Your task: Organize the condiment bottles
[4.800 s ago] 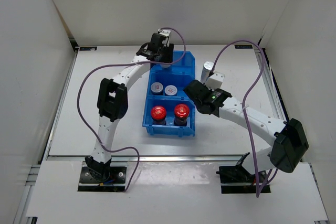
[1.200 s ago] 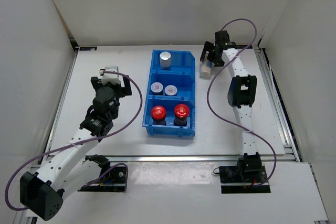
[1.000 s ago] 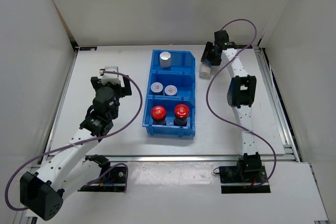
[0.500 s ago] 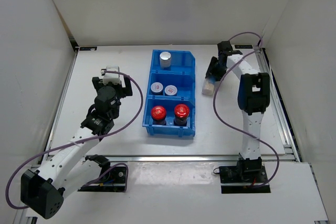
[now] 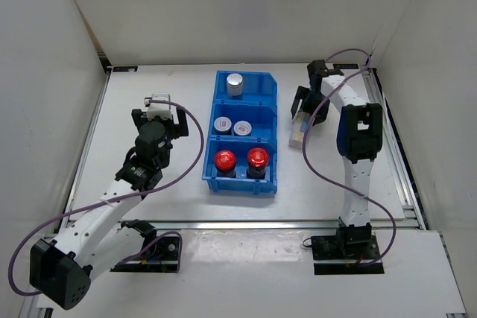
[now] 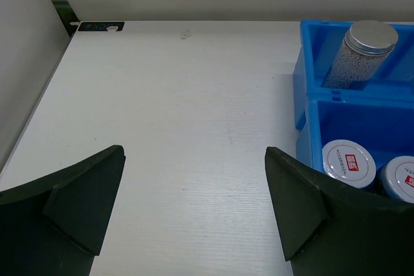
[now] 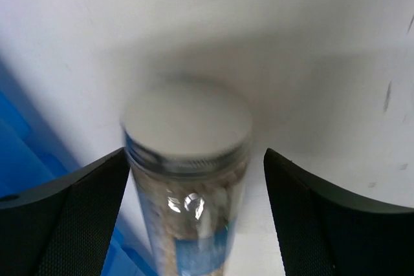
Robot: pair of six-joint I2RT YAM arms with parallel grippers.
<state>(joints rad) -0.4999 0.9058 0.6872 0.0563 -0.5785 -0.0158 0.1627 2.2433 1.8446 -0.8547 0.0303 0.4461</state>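
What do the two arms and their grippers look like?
The left arm and the right arm both have white links and bulky black joints. Thin purple cables loop beside them. The left gripper and the right gripper each have two black, wedge-shaped fingers. I see no markings.

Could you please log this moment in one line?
left claw: open, empty | right claw: open around tall silver-capped bottle | bottle: outside blue plastic bin
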